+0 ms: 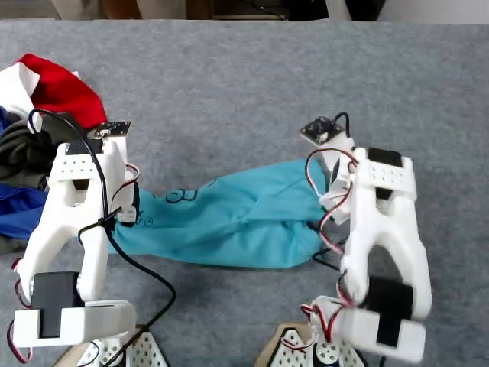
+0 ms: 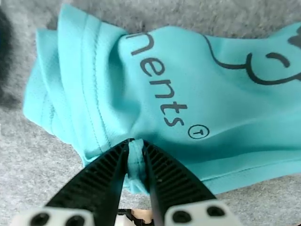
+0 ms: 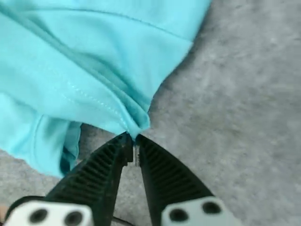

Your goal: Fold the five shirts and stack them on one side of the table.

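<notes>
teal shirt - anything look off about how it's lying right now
Yes. The teal shirt is bunched into a wrinkled, twisted band between the left gripper and right gripper, each pinching an end, rather than lying flat for folding.

- The shirt (image 1: 229,218) is made of matt knit cloth.
- The table (image 1: 267,84) is covered in rough felt.
- The left gripper (image 2: 135,142) is formed of ribbed black plastic.

Dark printed lettering (image 2: 160,80) with a small circled mark (image 2: 198,132) beside it, on the turquoise shirt (image 2: 244,117)
</notes>
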`<state>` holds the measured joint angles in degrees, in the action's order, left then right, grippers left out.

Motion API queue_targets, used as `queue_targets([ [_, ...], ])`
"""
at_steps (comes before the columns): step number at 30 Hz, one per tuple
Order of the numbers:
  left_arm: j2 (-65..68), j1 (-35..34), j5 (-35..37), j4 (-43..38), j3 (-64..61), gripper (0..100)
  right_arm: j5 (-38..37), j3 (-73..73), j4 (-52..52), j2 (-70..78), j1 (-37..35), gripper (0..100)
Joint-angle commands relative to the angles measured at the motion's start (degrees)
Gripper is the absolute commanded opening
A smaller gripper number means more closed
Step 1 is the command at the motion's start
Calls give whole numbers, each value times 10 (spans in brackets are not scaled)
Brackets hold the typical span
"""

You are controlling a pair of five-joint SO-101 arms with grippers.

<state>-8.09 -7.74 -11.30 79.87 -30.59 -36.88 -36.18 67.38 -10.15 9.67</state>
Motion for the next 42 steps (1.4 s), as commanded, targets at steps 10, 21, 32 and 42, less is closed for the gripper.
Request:
queue_targets([
  [10,-8,-8,1,10,94,20,-4,42,73,-235,-53,4],
  [21,-8,-6,74,125,365,20,46,326,164,-273,-78,4],
  [32,-29,-7,89,209,639,20,33,647,247,-272,-52,4],
  [42,-206,-5,90,209,649,20,33,844,207,-272,-16,4],
])
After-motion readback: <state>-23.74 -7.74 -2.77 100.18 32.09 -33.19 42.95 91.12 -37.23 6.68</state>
